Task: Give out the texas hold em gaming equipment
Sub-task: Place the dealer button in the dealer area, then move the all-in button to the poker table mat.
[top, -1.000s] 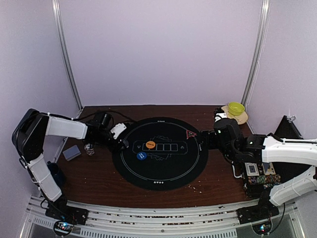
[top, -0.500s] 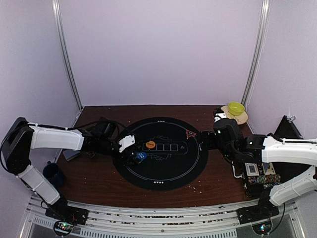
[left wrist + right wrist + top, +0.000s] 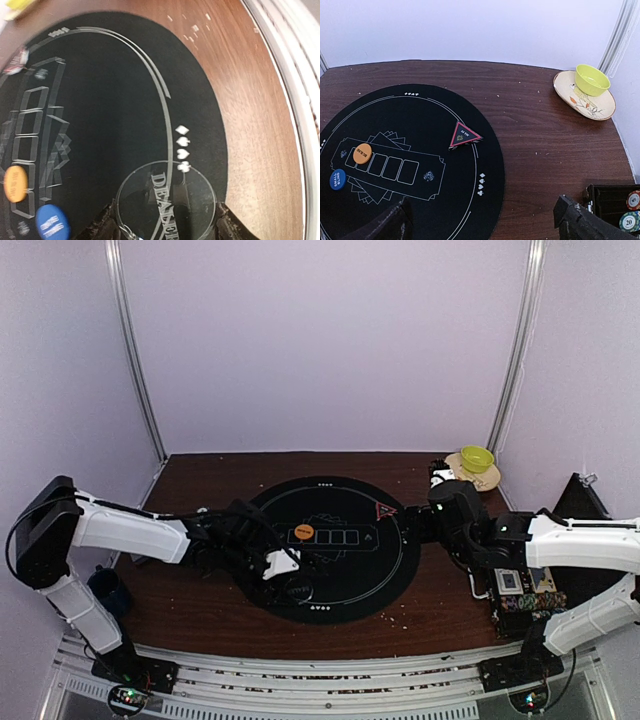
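The left gripper [image 3: 165, 227] is pinching a clear round dealer disc [image 3: 167, 197] by its edge, with its two dark fingers [image 3: 107, 225] pressing on opposite sides of the rim. In the top view it is hanging over the black round mat [image 3: 370, 570] at about 7 o'clock, close to the mat's rim, and I cannot tell whether the disc is touching the mat or floating just above it. The blue button disc [image 3: 52, 225] is lying just beside that gripper, toward the centre. The orange button disc [image 3: 305, 532] is sitting on the end box of the printed card row, a little toward 10 o'clock from the centre. The red triangle marker [image 3: 385, 510] is lying at 2 o'clock on the mat's edge line. The right gripper [image 3: 413, 523] is hovering at 3 o'clock by the mat's rim, fingers spread wide and holding nothing. Poker chips [image 3: 632, 200] are showing in a dark rack on the bench [image 3: 200, 610] at 4 o'clock, off the mat, and a yellow-green bowl [image 3: 477, 457] is standing on a plate [image 3: 570, 97] at 2 o'clock, well apart from everything else.
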### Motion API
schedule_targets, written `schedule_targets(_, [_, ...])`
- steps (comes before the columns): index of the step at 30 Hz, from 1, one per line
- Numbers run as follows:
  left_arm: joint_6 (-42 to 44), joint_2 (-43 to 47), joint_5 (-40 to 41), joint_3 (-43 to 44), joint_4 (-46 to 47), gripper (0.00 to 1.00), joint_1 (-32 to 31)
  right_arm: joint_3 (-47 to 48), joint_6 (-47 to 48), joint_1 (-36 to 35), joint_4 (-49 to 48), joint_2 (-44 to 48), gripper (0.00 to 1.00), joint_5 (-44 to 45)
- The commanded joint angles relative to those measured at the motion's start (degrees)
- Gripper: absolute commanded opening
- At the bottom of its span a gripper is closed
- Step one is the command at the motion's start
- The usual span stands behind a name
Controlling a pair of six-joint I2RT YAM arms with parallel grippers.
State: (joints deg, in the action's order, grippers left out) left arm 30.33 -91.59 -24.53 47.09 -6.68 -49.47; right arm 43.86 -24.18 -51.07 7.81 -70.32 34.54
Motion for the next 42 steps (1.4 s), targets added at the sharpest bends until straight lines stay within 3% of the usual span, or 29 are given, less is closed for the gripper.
schedule_targets(1, [1.7, -4.4, 1.0, 2.5, 1.8, 0.48, -3.7, 0.1, 0.3, -0.3, -0.9, -0.1, 1.0, 0.7])
schedule_targets(5, [1.1, -7.7, 3.2, 4.6, 1.9, 0.48, -6.5, 0.2, 0.2, -0.3, -0.9, -0.2, 1.0, 0.7])
schedule_targets(18, [-0.2, -10.8, 6.4, 6.0, 6.0, 0.5, -6.8, 0.2, 0.4, -0.6, -0.8, -0.4, 1.0, 0.6])
schedule_targets(25, [-0.8, -10.2, 7.3, 6.1, 5.9, 0.76, -6.7, 0.4, 0.4, -0.7, -0.7, -0.9, 1.0, 0.7])
schedule_targets(29, [-1.6, -5.4, 9.0, 4.9, 7.4, 0.97, -6.2, 0.5, 0.5, -0.7, -0.7, -1.3, 1.0, 0.8])
schedule_targets(37, [-2.3, 8.2, 9.3, 3.9, 7.6, 0.98, 1.2, 1.4, 0.2, -1.0, -0.4, -4.9, 1.0, 2.6])
schedule_targets(42, [-5.9, 5.2, 12.7, 7.0, 5.7, 0.98, 8.8, 3.5, -1.0, -0.8, 1.1, -10.1, 1.0, 7.9])
